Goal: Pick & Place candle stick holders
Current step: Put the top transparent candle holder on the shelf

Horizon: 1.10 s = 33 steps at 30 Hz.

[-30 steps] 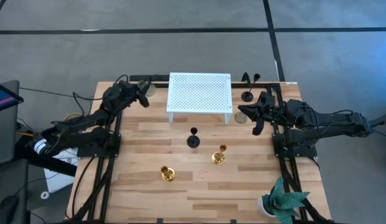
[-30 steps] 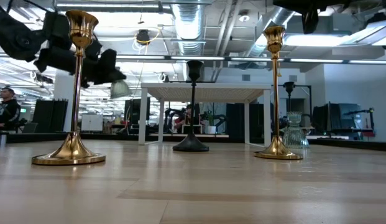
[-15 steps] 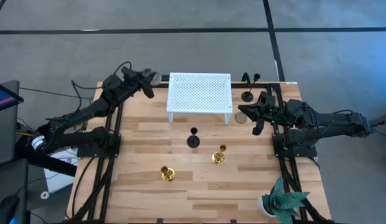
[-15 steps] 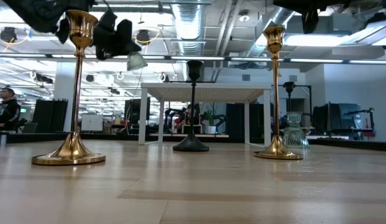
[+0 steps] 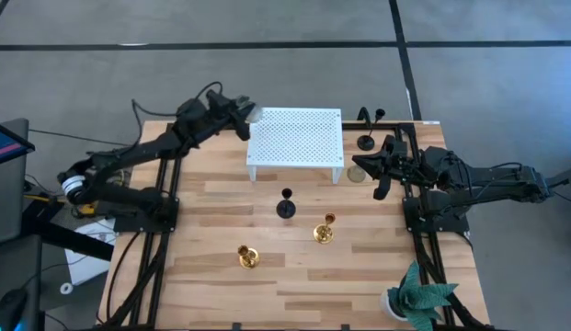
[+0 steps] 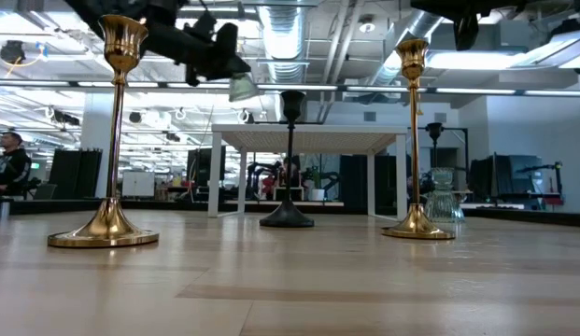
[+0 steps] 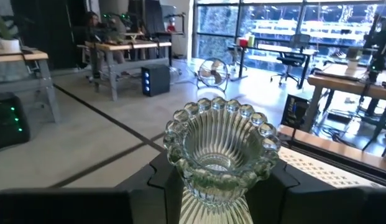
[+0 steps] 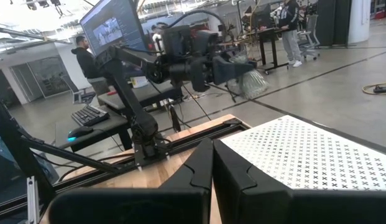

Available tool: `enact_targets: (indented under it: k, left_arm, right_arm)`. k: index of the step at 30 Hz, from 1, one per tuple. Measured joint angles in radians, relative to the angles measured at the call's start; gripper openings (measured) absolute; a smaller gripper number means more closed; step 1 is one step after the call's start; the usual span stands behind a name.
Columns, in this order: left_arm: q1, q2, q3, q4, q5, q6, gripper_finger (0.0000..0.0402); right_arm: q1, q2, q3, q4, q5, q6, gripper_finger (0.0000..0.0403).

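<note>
My left gripper [image 5: 243,118] is raised beside the far left corner of the white perforated stand [image 5: 295,138], shut on a pale green glass candle stick holder [image 7: 220,146]. In the low view that holder [image 6: 241,89] hangs high above the table. A black holder [image 5: 286,204] and two gold ones [image 5: 325,229] [image 5: 248,256] stand on their round bases at mid-table. A second glass holder [image 5: 357,173] and a black one [image 5: 366,141] stand at the far right. My right gripper [image 5: 360,163] waits there, shut and holding nothing. My left gripper pinches the glass holder between its two fingers at the narrow neck [image 7: 212,182] just under the beaded bowl. The fingers [image 7: 161,180] come in about level from the table's left. The holder is lifted clear, roughly upright, with its ribbed base [image 6: 243,91] below the fingers.
The white stand sits on legs at the table's far middle. A green leafy plant in a white pot [image 5: 416,299] stands at the near right corner. Bare wood lies along the near edge and the left side.
My left gripper has risen and moved toward the table's right and far edge, from the far left corner to the stand's far left corner. It carries the glass holder, which stays in the hold and clear of the table.
</note>
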<state>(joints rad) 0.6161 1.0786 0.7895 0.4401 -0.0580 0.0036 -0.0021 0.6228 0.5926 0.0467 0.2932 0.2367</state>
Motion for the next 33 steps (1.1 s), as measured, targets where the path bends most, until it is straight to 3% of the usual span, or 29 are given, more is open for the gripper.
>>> enact_targets:
  k: [12,33]
  left_arm:
    - [-0.044,0.136,0.062,0.001,-0.036,0.048,0.0129]
    - [-0.055,0.229,0.063,0.016,-0.077,0.068,0.0129]
  right_arm:
    - [0.0,0.0,0.0,0.0,0.0,0.0,0.0]
    - [0.0,0.0,0.0,-0.001,0.0,0.0,0.0]
